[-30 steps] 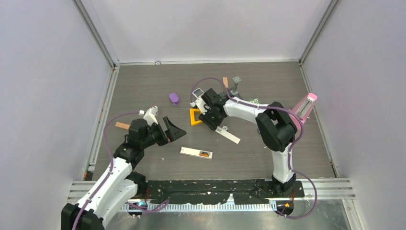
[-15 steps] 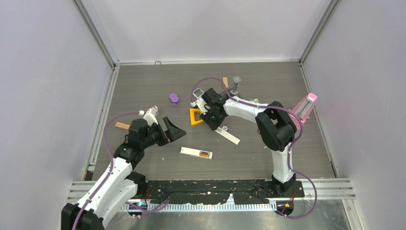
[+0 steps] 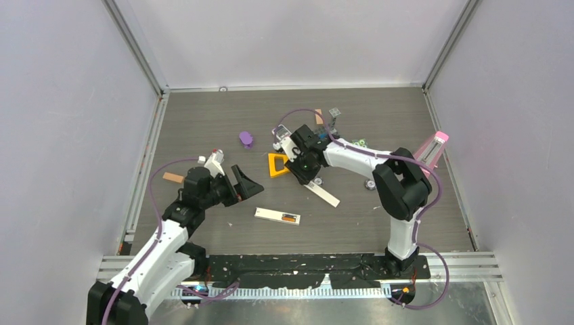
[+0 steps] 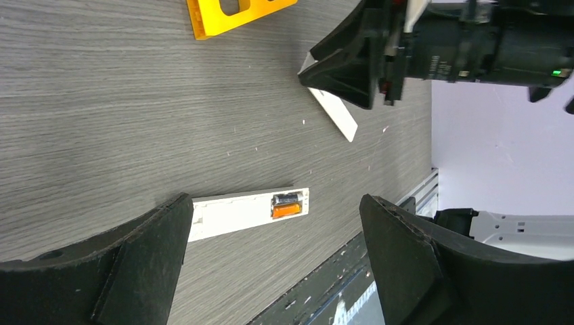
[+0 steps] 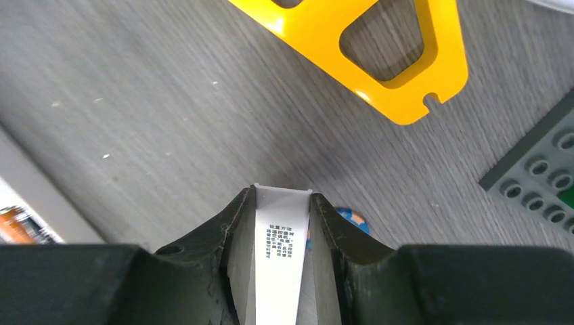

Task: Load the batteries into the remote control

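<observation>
White cover strip [image 5: 282,247] pinched between right fingers [image 5: 233,227], likely to fit it on the remote; left fingers [image 4: 145,257] spread over remote [image 4: 247,211], open bay [image 4: 286,205] exposed.

Grey wood-grain table [image 3: 203,115], white remote [image 3: 277,216], yellow triangular frame [image 5: 315,30], small purple piece [image 3: 246,139]

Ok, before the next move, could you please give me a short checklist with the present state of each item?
1. Right gripper shut on the white cover: ok.
2. Left gripper open and empty: ok.
3. Remote control compartment uncovered and facing up: ok.
4. Compartment full: cannot tell; only a dark cell and an orange part show.
5. Other cells located: cannot tell.
</observation>
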Robot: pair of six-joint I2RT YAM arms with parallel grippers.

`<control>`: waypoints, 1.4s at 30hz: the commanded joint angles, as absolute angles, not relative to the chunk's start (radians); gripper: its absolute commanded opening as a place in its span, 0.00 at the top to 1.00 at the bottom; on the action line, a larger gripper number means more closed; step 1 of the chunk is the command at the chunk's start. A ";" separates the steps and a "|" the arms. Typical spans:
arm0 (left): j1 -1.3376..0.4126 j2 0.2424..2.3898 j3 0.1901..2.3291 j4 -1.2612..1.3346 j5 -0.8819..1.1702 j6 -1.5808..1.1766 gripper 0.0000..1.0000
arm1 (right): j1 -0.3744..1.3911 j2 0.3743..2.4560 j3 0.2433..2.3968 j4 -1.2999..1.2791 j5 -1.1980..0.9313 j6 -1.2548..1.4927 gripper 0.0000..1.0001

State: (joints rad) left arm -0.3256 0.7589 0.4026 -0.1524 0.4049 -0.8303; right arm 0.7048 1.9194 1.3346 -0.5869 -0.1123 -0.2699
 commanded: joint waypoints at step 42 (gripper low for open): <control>-0.618 0.891 0.332 0.408 0.234 -0.980 0.33 | 0.939 1.462 1.238 -0.179 -0.064 0.426 0.66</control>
